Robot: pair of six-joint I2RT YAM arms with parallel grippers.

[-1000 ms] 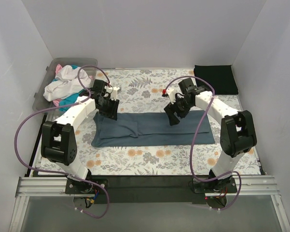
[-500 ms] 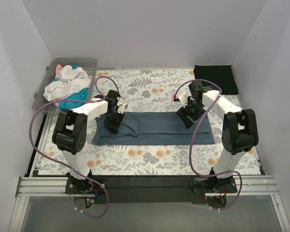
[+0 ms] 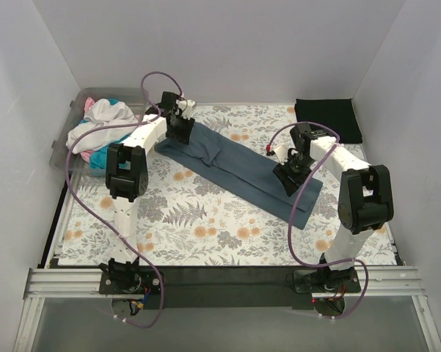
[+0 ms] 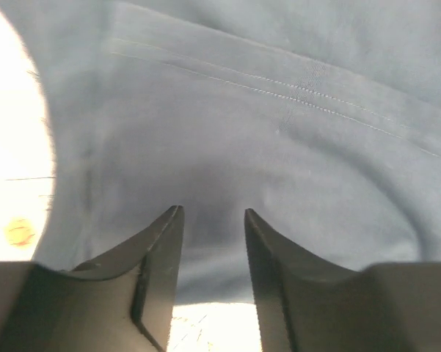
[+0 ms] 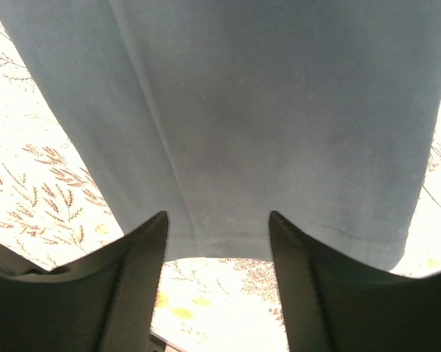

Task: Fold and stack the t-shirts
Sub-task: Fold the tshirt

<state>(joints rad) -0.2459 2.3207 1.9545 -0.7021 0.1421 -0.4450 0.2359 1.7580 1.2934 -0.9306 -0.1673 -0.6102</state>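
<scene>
Here, has both grippers open over the slate blue-grey t-shirt (image 3: 238, 165), stretched as a long folded strip slantwise over the floral table cloth (image 3: 176, 220), from far left to near right. Has the left gripper open over the far end, fingers (image 4: 161, 249) at a narrow gap, cloth beneath them. Has the right gripper over the near hem, jaws at middling width above it. Shows a black t-shirt (image 3: 328, 119) folded flat at the far right corner, and a heap of t-shirts (image 3: 99, 132) in the clear bin (image 3: 132, 94) at far left.
</scene>
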